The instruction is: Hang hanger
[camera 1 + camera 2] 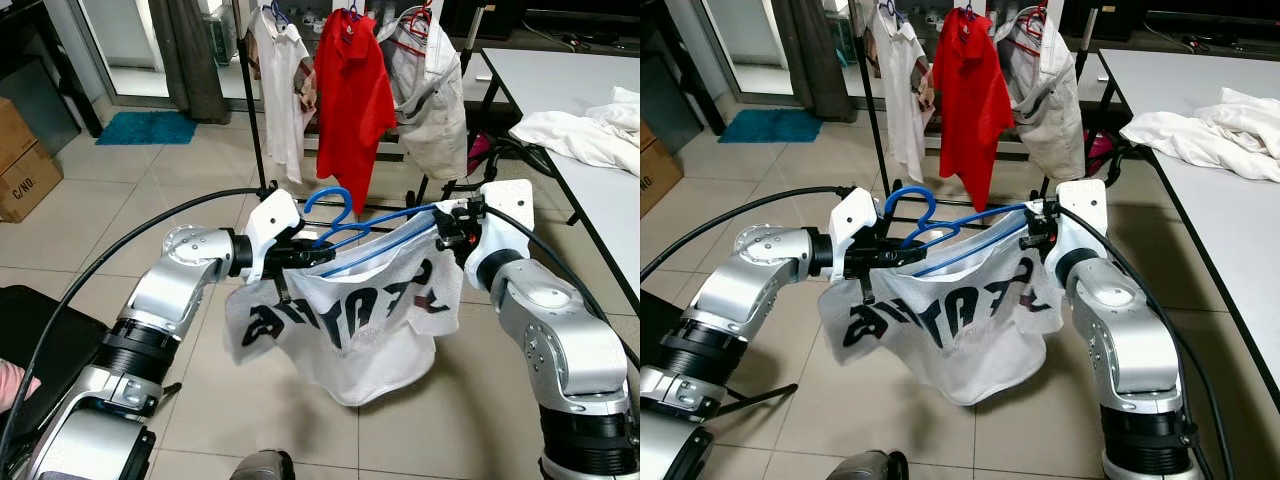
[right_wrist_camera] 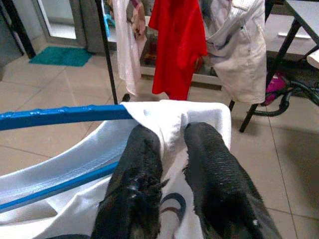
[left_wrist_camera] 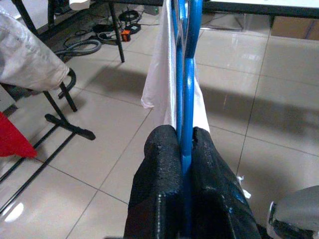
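Observation:
A blue hanger (image 1: 338, 222) carries a white shirt with black lettering (image 1: 345, 310), held in the air between my two arms. My left gripper (image 1: 300, 255) is shut on the blue hanger (image 3: 187, 99) near its hook end. My right gripper (image 1: 447, 232) is partly open around the white shirt's shoulder (image 2: 172, 122) at the hanger's other end, with the blue bar (image 2: 60, 115) running off beside it. Beyond stands a black clothes rack (image 1: 252, 110) with a white shirt (image 1: 282, 85), a red shirt (image 1: 352, 90) and a pale jacket (image 1: 428, 85) hanging on it.
A white table (image 1: 590, 120) with crumpled white cloth (image 1: 585, 130) runs along the right. A teal mat (image 1: 148, 127) lies by the door at far left, cardboard boxes (image 1: 22, 160) at the left edge. Tiled floor lies between me and the rack.

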`<state>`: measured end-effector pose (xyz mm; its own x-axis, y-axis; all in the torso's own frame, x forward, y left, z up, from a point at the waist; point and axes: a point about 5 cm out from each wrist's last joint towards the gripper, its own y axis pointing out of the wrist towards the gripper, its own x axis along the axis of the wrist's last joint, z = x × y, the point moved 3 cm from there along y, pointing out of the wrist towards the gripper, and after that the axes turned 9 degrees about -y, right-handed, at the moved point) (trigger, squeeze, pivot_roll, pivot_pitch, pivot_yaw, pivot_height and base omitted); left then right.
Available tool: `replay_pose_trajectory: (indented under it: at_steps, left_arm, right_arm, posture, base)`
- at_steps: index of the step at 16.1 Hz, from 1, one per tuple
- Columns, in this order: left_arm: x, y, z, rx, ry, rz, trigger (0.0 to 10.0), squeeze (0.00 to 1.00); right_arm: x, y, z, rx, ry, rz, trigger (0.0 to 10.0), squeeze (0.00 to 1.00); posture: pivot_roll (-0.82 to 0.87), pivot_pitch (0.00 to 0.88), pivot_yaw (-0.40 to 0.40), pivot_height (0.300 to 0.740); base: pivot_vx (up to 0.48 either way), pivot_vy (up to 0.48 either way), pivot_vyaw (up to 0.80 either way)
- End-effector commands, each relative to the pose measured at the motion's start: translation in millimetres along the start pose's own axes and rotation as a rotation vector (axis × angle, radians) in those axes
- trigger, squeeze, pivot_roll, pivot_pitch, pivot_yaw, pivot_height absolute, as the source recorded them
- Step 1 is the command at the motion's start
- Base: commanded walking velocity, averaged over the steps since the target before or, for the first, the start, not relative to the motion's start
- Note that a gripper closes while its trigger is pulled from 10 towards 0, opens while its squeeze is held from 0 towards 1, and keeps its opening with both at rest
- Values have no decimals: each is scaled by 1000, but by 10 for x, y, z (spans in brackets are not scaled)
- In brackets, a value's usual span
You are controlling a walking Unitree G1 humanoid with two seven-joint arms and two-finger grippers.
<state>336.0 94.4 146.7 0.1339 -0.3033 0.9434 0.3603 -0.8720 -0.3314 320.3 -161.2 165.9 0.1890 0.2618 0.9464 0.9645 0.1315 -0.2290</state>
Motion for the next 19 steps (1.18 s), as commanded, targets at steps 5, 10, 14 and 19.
replay_pose_trajectory:
  at_steps: [5, 10, 14, 19]
  left_arm:
    - [26, -30, 32, 29, 25, 8, 0, 0]
    - [13, -29, 120, 84, 18, 21, 0, 0]
    - [-61, -6, 78, 58, 28, 68, 0, 0]
    - [-103, -9, -15, -3, 28, 93, 0, 0]
  right_arm:
    - [72, 12, -39, -1, -10, -33, 0, 0]
    - [150, -20, -14, 39, -4, -78, 0, 0]
    - [274, -36, -6, 68, -8, -117, 0, 0]
    - [227, -11, -29, 65, -39, -96, 0, 0]
  posture:
    - [46, 0, 43, 740]
    - [43, 0, 50, 740]
    - [41, 0, 50, 740]
    - [43, 0, 47, 740]
  base:
    - [0, 0, 0]
    - [0, 0, 0]
    - [0, 0, 0]
    - [0, 0, 0]
